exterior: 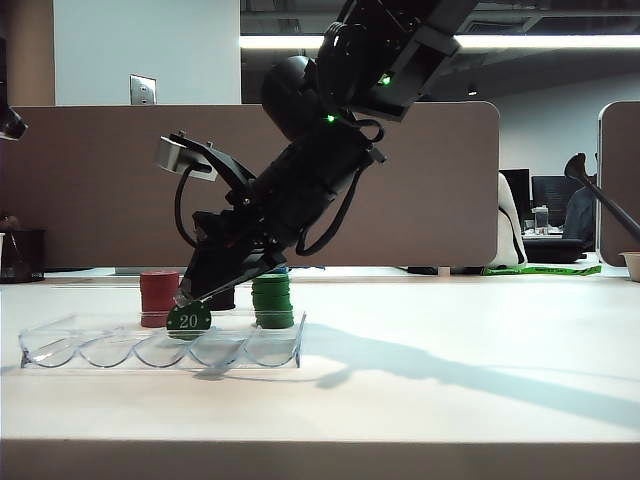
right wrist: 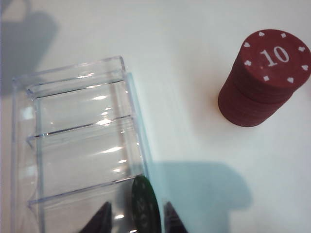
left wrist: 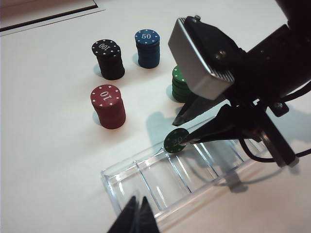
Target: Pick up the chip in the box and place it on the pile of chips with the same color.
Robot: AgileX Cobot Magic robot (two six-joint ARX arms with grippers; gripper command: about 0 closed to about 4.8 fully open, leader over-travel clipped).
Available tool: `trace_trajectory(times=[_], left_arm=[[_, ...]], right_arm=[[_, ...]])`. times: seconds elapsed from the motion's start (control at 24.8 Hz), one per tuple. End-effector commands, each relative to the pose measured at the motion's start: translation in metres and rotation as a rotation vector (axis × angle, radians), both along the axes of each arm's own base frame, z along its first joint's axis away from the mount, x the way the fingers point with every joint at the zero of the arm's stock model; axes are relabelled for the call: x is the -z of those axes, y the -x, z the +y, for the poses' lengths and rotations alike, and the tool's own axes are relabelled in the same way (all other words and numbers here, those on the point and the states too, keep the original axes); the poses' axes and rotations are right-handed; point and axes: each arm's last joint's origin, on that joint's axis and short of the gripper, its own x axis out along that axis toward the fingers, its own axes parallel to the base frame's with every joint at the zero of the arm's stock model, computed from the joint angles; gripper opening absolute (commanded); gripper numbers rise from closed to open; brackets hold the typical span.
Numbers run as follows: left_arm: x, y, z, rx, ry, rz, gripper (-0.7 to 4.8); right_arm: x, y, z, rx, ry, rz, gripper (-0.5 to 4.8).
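From my exterior view, the right arm slants down from the upper right across the middle of the table, and its right gripper (exterior: 196, 300) hangs low over the box (exterior: 160, 347), a clear plastic tray with a row of rounded grooves lying near the front left of the white table (exterior: 450, 400). The chip (exterior: 189, 319), dark green with a white "20", stands on edge in about the middle of the tray, at its back wall, and I see the two black fingertips on either side of it. In my right wrist view the chip (right wrist: 145, 204) sits edge-on between the fingers (right wrist: 99, 221), with a sliver of space showing on each side, so the jaws stand fairly wide and I cannot tell whether they actually press the chip or only bracket it. My left wrist view shows the right gripper (left wrist: 182, 130) with its tips at the chip (left wrist: 176, 141), which rises just above the tray's far wall (left wrist: 146, 160). The left gripper (left wrist: 137, 216) hangs near the tray's near side, its tips almost together and nothing between them. Behind the tray stand the stacks: the red stack marked "10" (left wrist: 109, 107), the black stack marked "100" (left wrist: 109, 59), the blue stack marked "50" (left wrist: 147, 47), and the pile of green chips (left wrist: 179, 85), partly hidden by the right arm's camera housing (left wrist: 201, 60).
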Motion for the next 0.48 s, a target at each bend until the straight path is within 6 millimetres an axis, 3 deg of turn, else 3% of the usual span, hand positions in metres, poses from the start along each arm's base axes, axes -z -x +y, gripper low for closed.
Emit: trace_trajectory(times=[0.04, 0.48], left_arm=[[-0.0018, -0.0001, 0.0002, 0.006, -0.003, -0.015, -0.06], [-0.0018, -0.0001, 0.0002, 0.006, -0.003, -0.014, -0.06]], right_arm=[[-0.0035, -0.0001, 0.0012, -0.007, -0.015, -0.014, 1.12], [-0.0024, 0.0007, 0.0005, -0.007, -0.004, -0.001, 1.03]])
